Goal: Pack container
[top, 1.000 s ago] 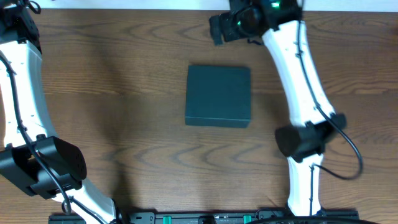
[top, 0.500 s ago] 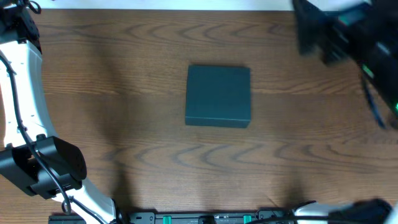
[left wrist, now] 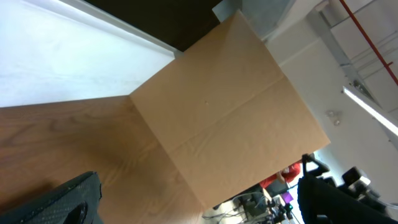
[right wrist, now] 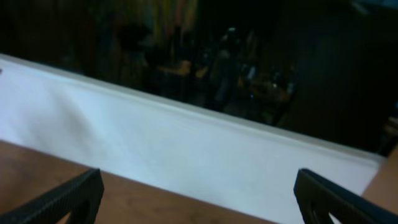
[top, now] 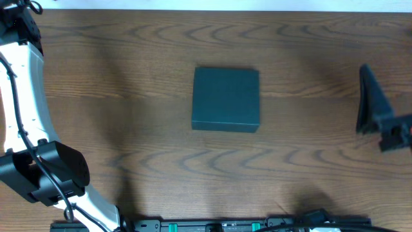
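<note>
The container point(top: 226, 100) lies flat around the middle of the bench point(top: 129, 96), a dark teal rectangular box with its lid down, and I see nothing touching it or resting on it. Bare wood grain surrounds it on every side. Both arms are well apart from it. The left arm point(top: 26, 96) runs along the left edge of the overhead view, white with a black joint near the front corner, and reaches toward the far left corner. From its wrist camera the left pincer point(left wrist: 199, 186) is spread wide: one dark finger point(left wrist: 62, 199) sits in the lower left corner of the view and the other in the lower right, with nothing between them. Past them I see a strip of bench wood, a brown cardboard point(left wrist: 230, 112) surface with a crease across it, and a white surface to the far left. At the right edge of the overhead view a dark piece of the right arm point(top: 373, 103) juts in; it is blurred and I cannot tell which part it is. The right pincer point(right wrist: 198, 177) is likewise spread, its fingers at the two lower corners of its own view, gripping nothing, facing a white strip point(right wrist: 186, 143) and a dark, blurred background.
</note>
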Controlling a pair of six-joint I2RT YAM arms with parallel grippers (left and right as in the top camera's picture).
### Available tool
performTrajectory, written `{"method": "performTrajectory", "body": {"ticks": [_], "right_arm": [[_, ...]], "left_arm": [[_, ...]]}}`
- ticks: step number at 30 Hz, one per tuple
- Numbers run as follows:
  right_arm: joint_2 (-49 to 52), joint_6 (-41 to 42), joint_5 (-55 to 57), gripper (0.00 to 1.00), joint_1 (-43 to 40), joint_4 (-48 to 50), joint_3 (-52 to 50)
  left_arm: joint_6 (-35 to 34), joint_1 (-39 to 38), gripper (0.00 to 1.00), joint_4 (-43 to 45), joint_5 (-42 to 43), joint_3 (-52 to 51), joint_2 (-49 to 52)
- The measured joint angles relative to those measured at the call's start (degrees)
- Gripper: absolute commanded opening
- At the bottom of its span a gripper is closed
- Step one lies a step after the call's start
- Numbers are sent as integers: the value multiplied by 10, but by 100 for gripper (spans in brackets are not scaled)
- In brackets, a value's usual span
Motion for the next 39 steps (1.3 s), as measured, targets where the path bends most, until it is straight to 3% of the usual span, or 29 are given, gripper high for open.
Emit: {"method": "performTrajectory", "body": {"ticks": [9,18,29,39], "right_arm": [[-202,0,-5,99,-23,247,-437],[-351,1,-36,99,-51,436,-749],[-448,47,-102,99,-156,527,-911],[-495,92,-124,99,-161,529,-992]], "left_arm": [[0,0,98,0,0,0,0],[0,0,100,0,0,0,0],[0,0,99,0,0,0,0],[0,0,98,0,0,0,0]]}}
